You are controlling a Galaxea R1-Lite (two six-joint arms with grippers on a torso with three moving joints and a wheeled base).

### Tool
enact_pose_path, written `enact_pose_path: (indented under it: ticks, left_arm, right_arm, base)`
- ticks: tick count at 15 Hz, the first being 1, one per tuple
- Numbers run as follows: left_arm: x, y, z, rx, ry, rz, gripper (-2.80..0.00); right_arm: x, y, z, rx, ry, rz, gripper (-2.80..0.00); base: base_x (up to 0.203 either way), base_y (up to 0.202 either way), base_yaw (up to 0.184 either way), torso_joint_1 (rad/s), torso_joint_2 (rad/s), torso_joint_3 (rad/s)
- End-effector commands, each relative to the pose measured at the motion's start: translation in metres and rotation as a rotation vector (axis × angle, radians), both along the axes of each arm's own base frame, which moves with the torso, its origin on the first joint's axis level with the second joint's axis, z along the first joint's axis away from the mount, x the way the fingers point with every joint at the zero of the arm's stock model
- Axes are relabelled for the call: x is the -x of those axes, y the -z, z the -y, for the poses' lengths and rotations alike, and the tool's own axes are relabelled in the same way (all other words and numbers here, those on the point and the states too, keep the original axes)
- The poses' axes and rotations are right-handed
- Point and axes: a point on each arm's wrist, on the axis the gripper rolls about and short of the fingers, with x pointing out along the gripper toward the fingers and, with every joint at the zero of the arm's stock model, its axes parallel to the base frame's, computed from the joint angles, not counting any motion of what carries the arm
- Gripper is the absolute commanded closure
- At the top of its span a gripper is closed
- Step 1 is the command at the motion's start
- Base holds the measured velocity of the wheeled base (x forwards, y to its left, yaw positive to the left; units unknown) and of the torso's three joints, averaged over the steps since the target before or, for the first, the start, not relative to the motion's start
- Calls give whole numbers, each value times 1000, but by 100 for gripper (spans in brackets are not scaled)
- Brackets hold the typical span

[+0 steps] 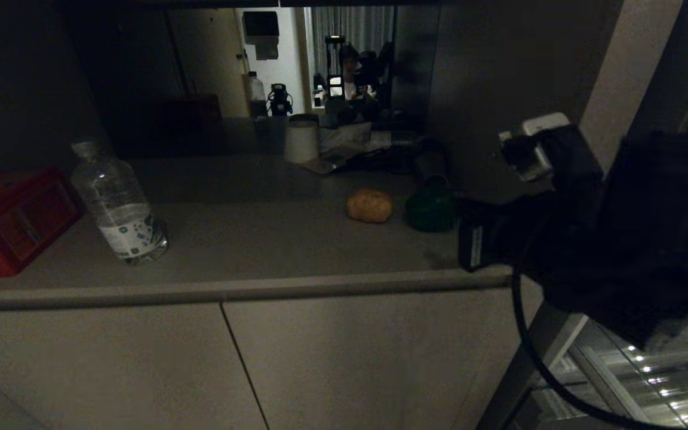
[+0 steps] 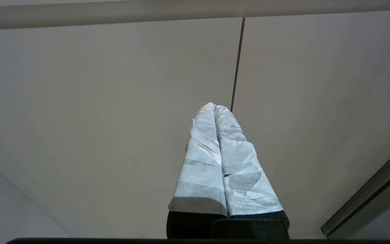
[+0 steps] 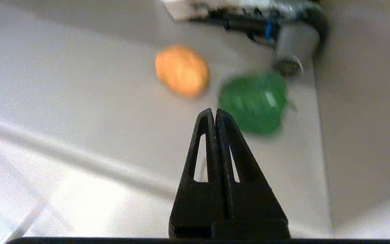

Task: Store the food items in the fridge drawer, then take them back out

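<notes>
The tan potato [image 1: 369, 206] [image 3: 182, 70] and the dark green bell pepper [image 1: 430, 209] [image 3: 253, 102] lie side by side on the grey counter [image 1: 272, 239], near the wall corner. My right gripper [image 3: 214, 111] hovers over the counter just short of the pepper, shut and empty. Its dark arm [image 1: 565, 239] reaches in from the right. At the lower right, under that arm, a strip of glinting clear plastic [image 1: 636, 370] shows part of the fridge drawer. My left gripper [image 2: 215, 106], its fingers wrapped in white tape, is shut on nothing and faces the cabinet doors [image 2: 113, 118].
A clear water bottle [image 1: 118, 206] and a red box [image 1: 6, 221] stand at the counter's left. A white paper roll [image 1: 301, 140], a grey hair dryer [image 3: 289, 47] and other clutter sit at the back. The wall [image 1: 499, 77] closes the counter's right end.
</notes>
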Motion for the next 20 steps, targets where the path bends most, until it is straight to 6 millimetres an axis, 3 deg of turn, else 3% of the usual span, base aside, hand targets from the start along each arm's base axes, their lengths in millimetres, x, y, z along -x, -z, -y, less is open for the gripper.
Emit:
enact_pose_path:
  ticks: [1,7,9,14,17,20]
  left_arm:
    - [0,0,0,0,1,0,0]
    - [0,0,0,0,1,-2,0]
    - [0,0,0,0,0,-1,0]
    - [0,0,0,0,-1,0,0]
    - [0,0,0,0,1,0,0]
    - [0,0,0,0,1,-1,0]
  right_arm:
    - [40,-7,37,-58,-7,63,0]
    - [102,6,103,-134,80,114,0]
    - [107,21,123,-157,203,77,0]
    - [117,37,176,-194,568,76,0]
    - [136,69,187,-180,648,-17,0]
    - [140,82,202,-233,845,-55,0]
  base:
    - [0,0,0,0,0,0]
    - [0,0,0,0,0,0]
    - [0,0,0,0,0,0]
    - [0,0,0,0,0,0]
    - [0,0,0,0,0,0]
    - [0,0,0,0,0,0]
